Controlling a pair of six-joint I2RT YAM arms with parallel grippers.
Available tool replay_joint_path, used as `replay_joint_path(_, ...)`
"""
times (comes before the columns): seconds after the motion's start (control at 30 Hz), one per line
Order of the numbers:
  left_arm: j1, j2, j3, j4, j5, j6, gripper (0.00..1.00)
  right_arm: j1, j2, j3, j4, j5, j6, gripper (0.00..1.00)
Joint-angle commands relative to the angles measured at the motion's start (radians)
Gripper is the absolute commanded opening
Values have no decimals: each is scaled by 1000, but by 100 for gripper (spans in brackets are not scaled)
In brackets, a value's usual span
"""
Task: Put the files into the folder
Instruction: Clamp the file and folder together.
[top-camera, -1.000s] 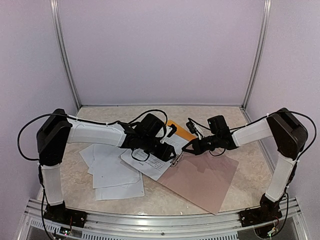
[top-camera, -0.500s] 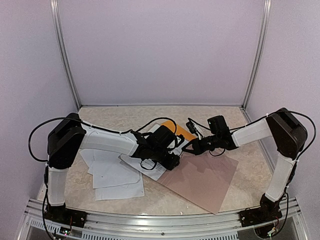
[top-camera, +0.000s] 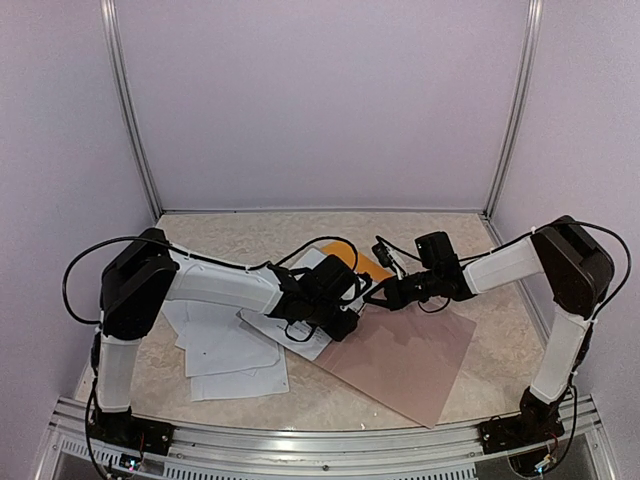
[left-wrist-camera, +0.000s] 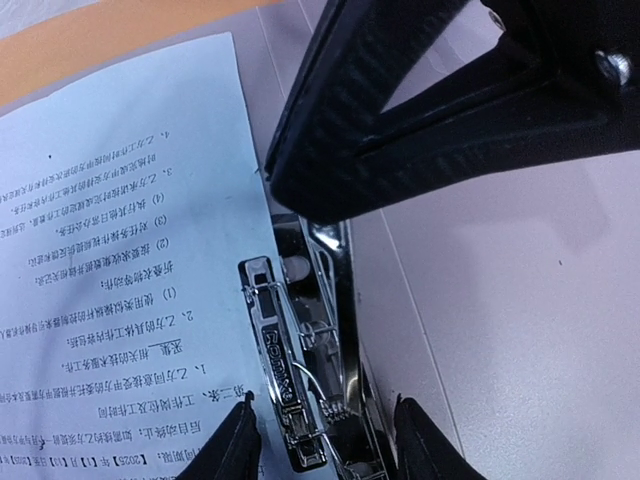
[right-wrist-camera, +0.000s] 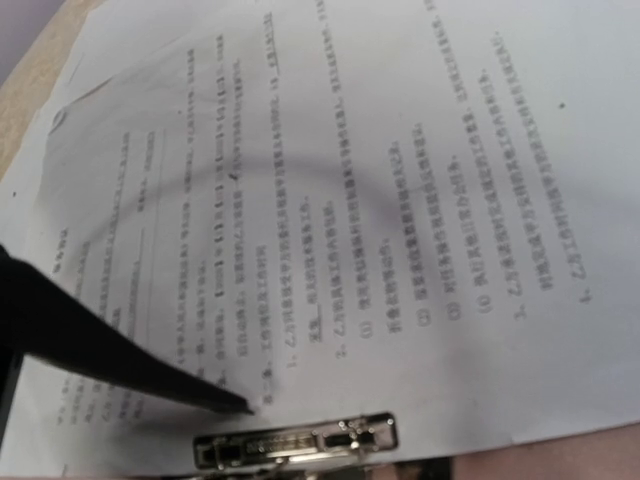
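Mid-desk (top-camera: 250, 232) crowded. Left gripper (top-camera: 343, 324) and right gripper (top-camera: 369, 298) sit close together over the folder (top-camera: 368, 263), with little gap between them.

Left wrist view: metal clip (left-wrist-camera: 285, 375) lies between the left jaws, which stand apart astride it. Right gripper's black body hangs across the upper right, barring approach from that side.

Right wrist view: right jaws closed, tip raised above the printed sheet (right-wrist-camera: 400, 150), at the end of the clip's metal lever.

Left arm (top-camera: 215, 285) spans over the loose files (top-camera: 228, 352), front left.

Pinkish board (top-camera: 405, 355) lies flat at front right, open above.

Back strip of desk open, between folder and rear wall (top-camera: 320, 100).

Side walls (top-camera: 50, 150) hem both flanks.
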Motion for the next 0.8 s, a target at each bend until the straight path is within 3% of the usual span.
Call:
replay_joint_path(0.0, -28, 30, 26, -27, -60, 42, 42, -8, 50, -35, -73, 40, -9, 0)
replay_joint_path(0.57, -32, 51, 7, -63, -80, 11, 25, -9, 38, -36, -77, 41, -9, 0)
replay_joint_path(0.77, -32, 31, -41, -46, -82, -8, 24, -9, 42, -28, -86, 44, -13, 0)
